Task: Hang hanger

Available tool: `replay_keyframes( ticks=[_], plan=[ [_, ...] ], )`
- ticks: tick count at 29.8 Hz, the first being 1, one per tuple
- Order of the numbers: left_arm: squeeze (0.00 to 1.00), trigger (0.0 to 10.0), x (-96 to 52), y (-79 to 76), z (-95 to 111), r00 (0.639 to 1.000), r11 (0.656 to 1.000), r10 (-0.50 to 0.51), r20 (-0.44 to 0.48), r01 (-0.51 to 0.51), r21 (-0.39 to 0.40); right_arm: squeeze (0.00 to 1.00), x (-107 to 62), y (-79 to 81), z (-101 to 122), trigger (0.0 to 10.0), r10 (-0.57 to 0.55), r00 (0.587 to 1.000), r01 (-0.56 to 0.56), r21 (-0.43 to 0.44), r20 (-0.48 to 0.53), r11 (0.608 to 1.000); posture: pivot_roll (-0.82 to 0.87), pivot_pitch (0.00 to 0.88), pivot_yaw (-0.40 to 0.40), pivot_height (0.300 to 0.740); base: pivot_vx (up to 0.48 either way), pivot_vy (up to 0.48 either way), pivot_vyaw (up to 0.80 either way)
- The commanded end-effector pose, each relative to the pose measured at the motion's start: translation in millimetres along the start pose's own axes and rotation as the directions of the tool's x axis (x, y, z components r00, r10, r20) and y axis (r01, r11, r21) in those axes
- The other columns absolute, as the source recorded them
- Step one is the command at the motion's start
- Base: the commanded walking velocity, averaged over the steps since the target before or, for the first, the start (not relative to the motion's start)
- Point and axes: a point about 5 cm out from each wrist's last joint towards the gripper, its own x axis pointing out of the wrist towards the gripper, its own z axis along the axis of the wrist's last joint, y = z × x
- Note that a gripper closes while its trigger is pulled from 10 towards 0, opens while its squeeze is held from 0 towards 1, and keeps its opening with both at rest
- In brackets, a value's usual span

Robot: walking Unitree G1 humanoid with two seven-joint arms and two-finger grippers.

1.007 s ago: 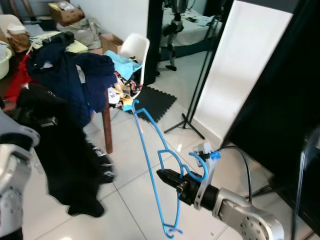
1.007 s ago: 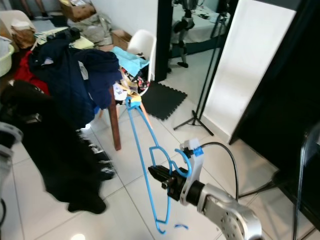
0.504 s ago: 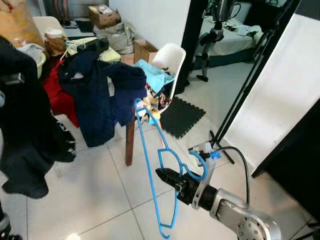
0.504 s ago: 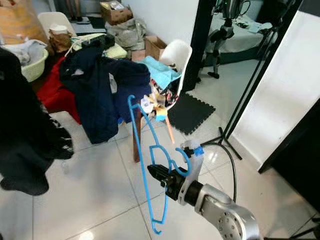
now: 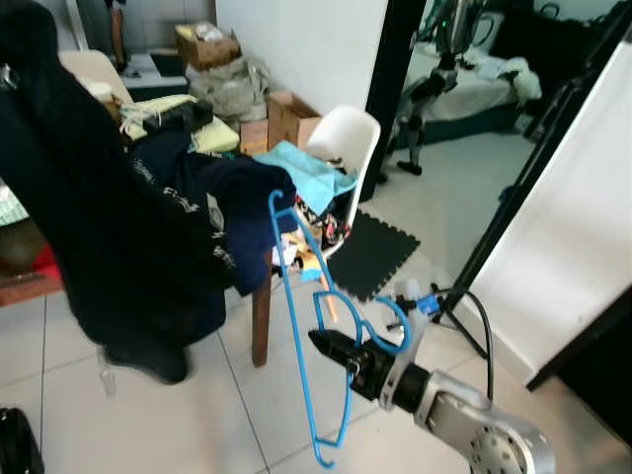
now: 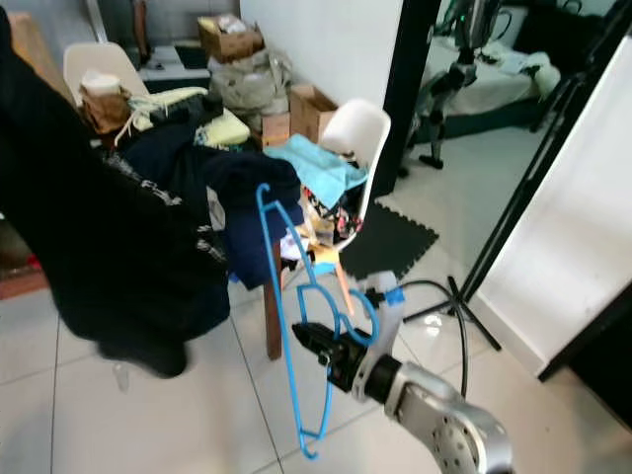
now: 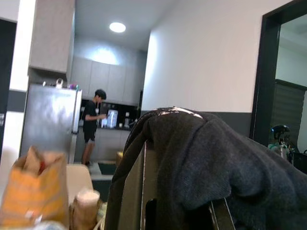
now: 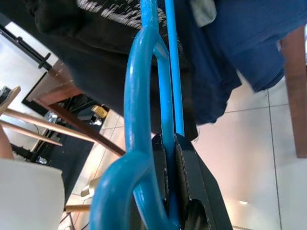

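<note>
A cardboard box [image 5: 202,43] at 11 o'clock holds loose items, and with the camera now turned, the right end effector [image 5: 330,348] at 5 o'clock still pinches the thin blue plastic hanger [image 5: 301,326], while the left end effector carries a dark soft garment [image 5: 99,217], fingers hidden.

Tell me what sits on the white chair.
On the white chair lies a light blue cloth, with colourful items under it. The seat itself is covered, and dark blue clothes hide its near side.
</note>
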Motion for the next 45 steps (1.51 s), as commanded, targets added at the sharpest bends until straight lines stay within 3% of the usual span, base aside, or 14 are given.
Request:
replay_keyframes(
  ticks=[1,7,18,24,30,31,32,37,38,39,40,41,42,45],
  plan=[
    [0.0,10.0,4.9,-2.8,19.8,0.997,0.999,-0.028,0.076,0.025,0.039,0.0,-3.4,-1.3,-0.1,10.0,-0.012,1.0,0.012,-0.001,-0.002,1.0,-0.03,0.036,-0.046,0.736,0.48,0.0,0.0],
    [0.0,10.0,30.7,7.4,62.7,0.983,0.99,-0.043,0.181,0.018,0.14,0.0,-3.7,-1.3,0.3,10.0,-0.014,1.0,0.014,0.004,-0.001,1.0,-0.03,0.039,-0.046,0.736,0.48,0.0,0.0],
    [0.0,10.0,47.9,4.5,93.0,0.962,0.979,-0.077,0.263,0.024,0.2,0.0,-4.8,-1.4,0.8,10.0,-0.018,1.0,0.018,0.006,-0.005,1.0,-0.04,0.045,-0.046,0.736,0.48,0.0,0.0],
    [0.0,10.0,51.9,32.0,91.6,0.967,0.963,0.06,0.249,-0.122,0.24,0.0,-5.2,-1.7,0.9,10.0,-0.02,1.0,0.02,0.006,-0.007,1.0,-0.04,0.046,-0.045,0.736,0.48,0.0,0.0],
    [0.0,10.0,44.5,50.1,30.2,0.986,0.969,0.164,-0.013,-0.159,0.188,0.0,-5.2,-1.8,1.4,10.0,-0.022,1.0,0.022,0.006,-0.008,1.0,-0.05,0.048,-0.044,0.736,0.32,0.0,0.0],
    [0.0,10.0,10.5,45.0,-50.8,0.924,0.982,0.149,-0.351,-0.097,0.163,0.0,-5.4,-1.4,1.8,10.0,-0.021,1.0,0.021,0.005,-0.009,1.0,-0.05,0.054,-0.044,0.736,0.0,0.0,0.0],
    [0.0,10.0,-6.2,42.6,-73.9,0.884,0.984,0.145,-0.444,-0.083,0.157,0.0,-5.7,-1.2,1.9,10.0,-0.021,1.0,0.021,0.005,-0.01,1.0,-0.05,0.055,-0.044,0.736,0.0,0.0,0.0],
    [0.0,10.0,-17.5,41.4,-87.7,0.857,0.984,0.146,-0.493,-0.077,0.158,0.0,-5.9,-1.0,2.1,10.0,-0.02,1.0,0.02,0.005,-0.01,1.0,-0.05,0.055,-0.044,0.736,0.0,0.0,0.0],
    [1.0,10.0,-43.3,32.4,-109.3,0.811,0.991,0.125,-0.571,-0.079,0.103,0.0,-6.6,-1.2,2.2,10.0,-0.019,1.0,0.019,0.005,-0.012,1.0,-0.05,0.06,-0.045,0.736,0.0,0.0,0.0],
    [1.0,10.0,-43.3,32.4,-109.3,0.811,0.991,0.125,-0.571,-0.079,0.103,0.0,-6.6,-1.2,2.2,10.0,-0.019,1.0,0.019,0.005,-0.012,1.0,-0.05,0.06,-0.045,0.736,0.0,0.0,0.0],
    [1.0,10.0,-72.4,23.8,-127.4,0.755,0.995,0.103,-0.648,-0.085,0.06,0.0,-7.3,-1.4,2.5,10.0,-0.016,1.0,0.016,0.005,-0.016,1.0,-0.05,0.064,-0.05,0.736,0.0,0.0,0.0],
    [1.0,10.0,-72.4,23.8,-127.4,0.755,0.995,0.103,-0.648,-0.085,0.06,0.0,-7.3,-1.4,2.5,10.0,-0.016,1.0,0.016,0.005,-0.016,1.0,-0.05,0.064,-0.05,0.736,0.0,0.0,0.0],
    [1.0,10.0,-94.7,17.9,-138.1,0.708,0.995,0.086,-0.701,-0.09,0.032,0.0,-8.0,-1.6,2.7,10.0,-0.014,1.0,0.014,0.006,-0.019,1.0,-0.04,0.065,-0.053,0.736,0.0,0.0,0.0],
    [1.0,10.0,-113.5,15.0,-144.0,0.661,0.998,0.061,-0.748,-0.062,0.026,0.0,-8.4,-1.6,2.7,10.0,-0.011,1.0,0.011,0.006,-0.025,1.0,-0.04,0.068,-0.054,0.736,0.0,0.0,0.0]
  ],
)
